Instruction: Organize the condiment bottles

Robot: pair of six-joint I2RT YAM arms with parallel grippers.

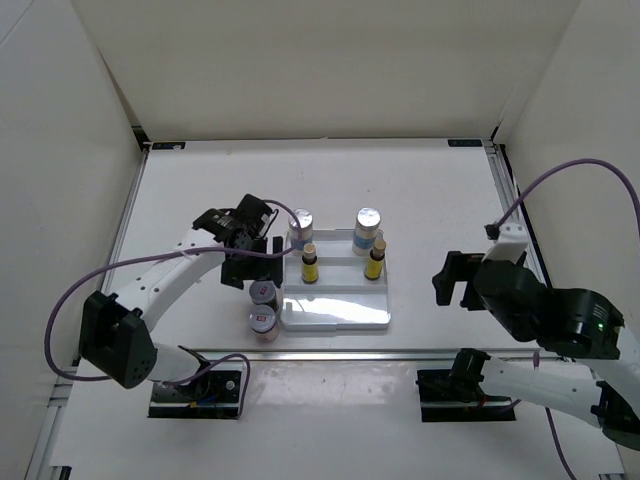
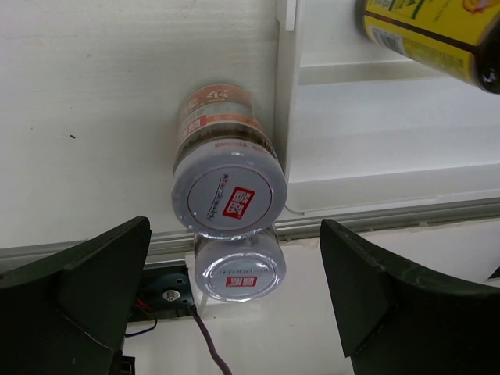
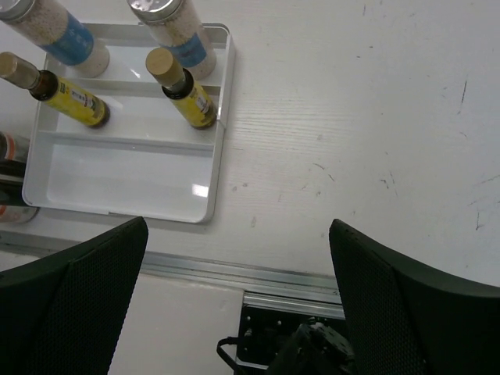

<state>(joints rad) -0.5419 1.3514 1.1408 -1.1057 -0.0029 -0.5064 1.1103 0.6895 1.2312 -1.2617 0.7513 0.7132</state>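
Two white bottles with blue labels [image 1: 301, 228] [image 1: 368, 228] stand on the back step of the white tray [image 1: 335, 312]. Two slim yellow bottles [image 1: 309, 262] [image 1: 375, 260] stand on the middle step. Two squat silver-lidded jars [image 1: 263, 293] [image 1: 263, 320] stand on the table, touching the tray's left side. My left gripper [image 1: 255, 272] is open and empty, just above and behind the jars. In the left wrist view both jars [image 2: 230, 195] [image 2: 240, 269] sit between my open fingers [image 2: 101, 273]. My right gripper [image 1: 455, 280] is open and empty, right of the tray.
The tray's front step [image 3: 117, 176] holds nothing. A metal rail [image 1: 330, 353] runs along the table's near edge just in front of the nearer jar. White walls enclose the table on three sides. A purple cable [image 1: 110, 270] loops off my left arm.
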